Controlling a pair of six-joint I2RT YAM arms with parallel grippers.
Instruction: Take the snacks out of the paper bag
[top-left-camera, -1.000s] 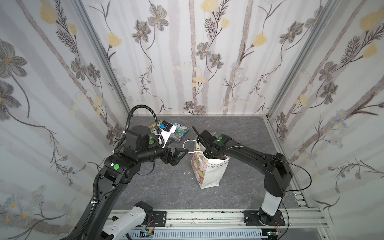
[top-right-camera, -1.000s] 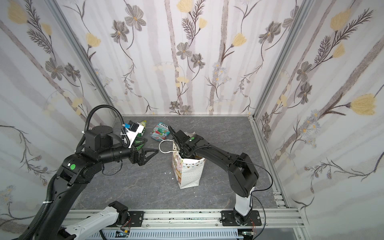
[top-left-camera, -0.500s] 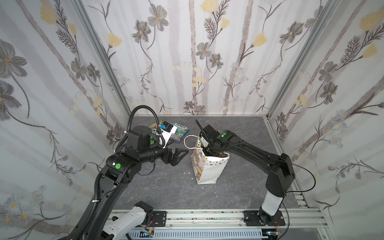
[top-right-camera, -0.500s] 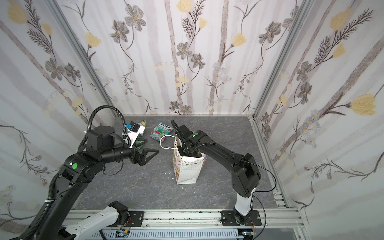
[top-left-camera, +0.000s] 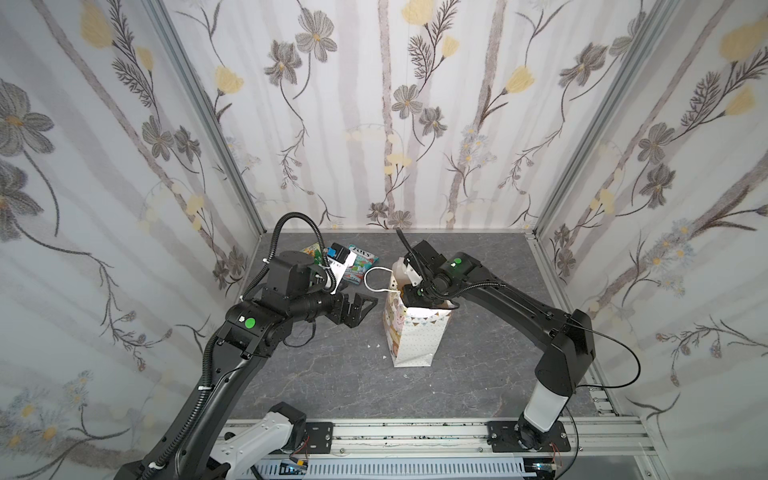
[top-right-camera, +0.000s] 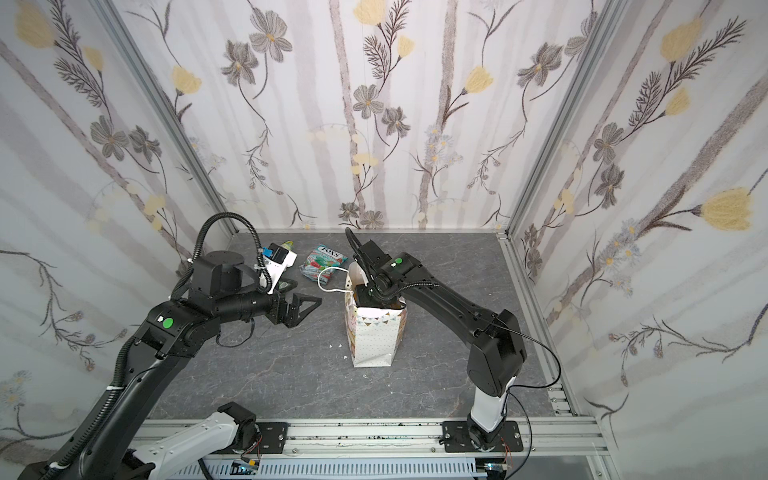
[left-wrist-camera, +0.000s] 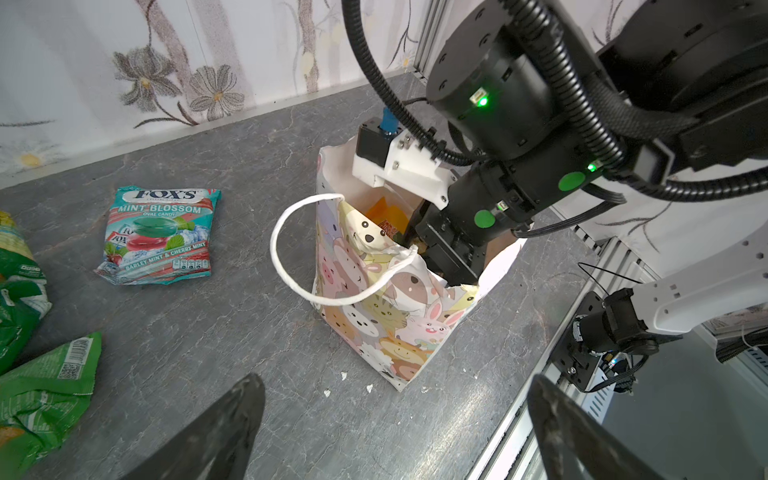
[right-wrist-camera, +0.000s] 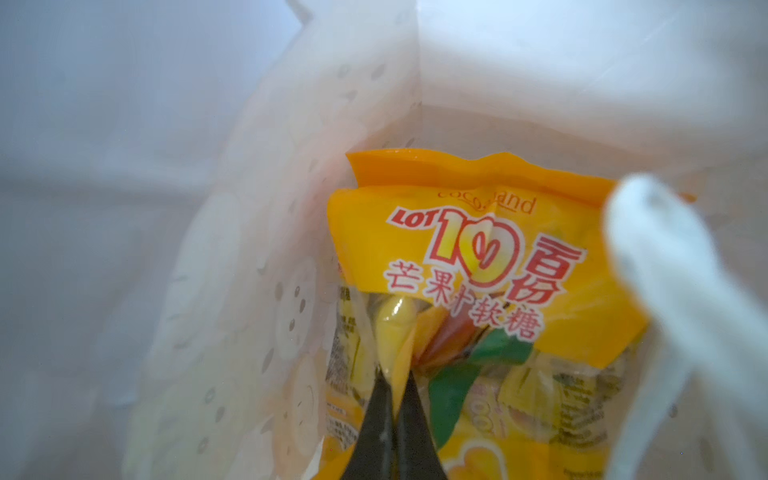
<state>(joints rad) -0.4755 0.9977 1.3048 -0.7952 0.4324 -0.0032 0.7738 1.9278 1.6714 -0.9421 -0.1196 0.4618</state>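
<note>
Find the paper bag (top-left-camera: 415, 338) standing upright near the middle of the grey table (top-left-camera: 324, 382), mouth open, printed animals on the side toward the left arm. Note one white cord handle (left-wrist-camera: 282, 257) looping out from that same side. See the right gripper (right-wrist-camera: 392, 386) sunk into the bag's mouth from above. In the right wrist view, find its jaws pressed tight together on a fold of the orange-yellow packet (right-wrist-camera: 478, 257), lodged inside the bag against the paper wall. Read "LOT 100" and "cocoaland" on the wrapper. Cannot tell what else lies beneath it. See the left gripper (top-left-camera: 360, 309) hanging just beside the bag on the handle side, pointed at it, jaws spread wide, gripping nothing, clear of paper and cord. Log two kinds of snack already out on the table: the teal FOX'S packet (left-wrist-camera: 160, 232) lying flat toward the back wall, left of the bag, and the green packets (left-wrist-camera: 41, 395) crumpled farther left, partly cut off in the left wrist view. Spot a few white scraps (left-wrist-camera: 344, 376) by the bag's base.
</note>
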